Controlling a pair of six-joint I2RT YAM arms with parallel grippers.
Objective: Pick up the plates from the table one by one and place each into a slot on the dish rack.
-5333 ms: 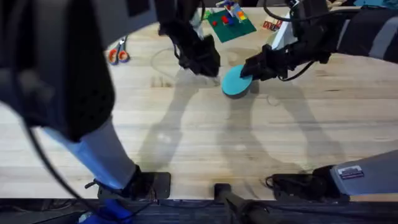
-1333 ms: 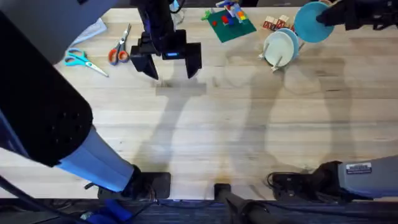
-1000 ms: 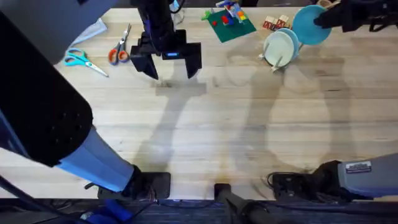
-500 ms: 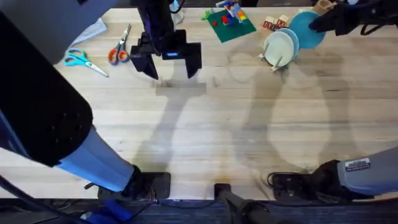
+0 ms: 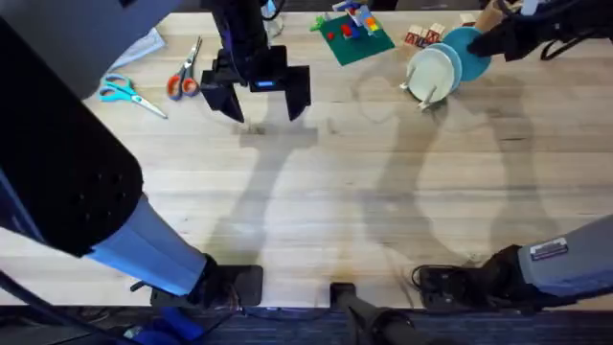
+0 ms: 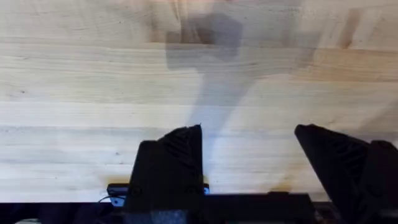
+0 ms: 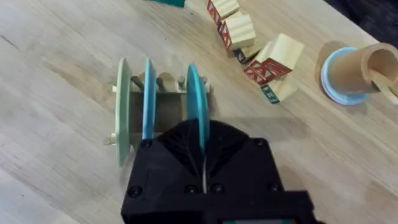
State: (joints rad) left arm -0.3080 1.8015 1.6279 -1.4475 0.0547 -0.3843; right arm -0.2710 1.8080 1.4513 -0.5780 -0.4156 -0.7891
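Right jaws (image 7: 204,163) clamp the teal plate (image 7: 196,102) on edge, upright over a dish rack (image 7: 163,102) slot far right on the bench, beside the light-blue plate (image 7: 148,96); left jaws (image 5: 257,98) released, empty, just left of centre.

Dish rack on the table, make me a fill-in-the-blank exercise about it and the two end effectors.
1. The right end effector is shut on the ___ plate.
2. That plate stands upright at the dish rack, next to the light-blue plate and the ___ plate.
3. The left end effector hangs ___ over the bare table.

Missing words: teal; cream; open
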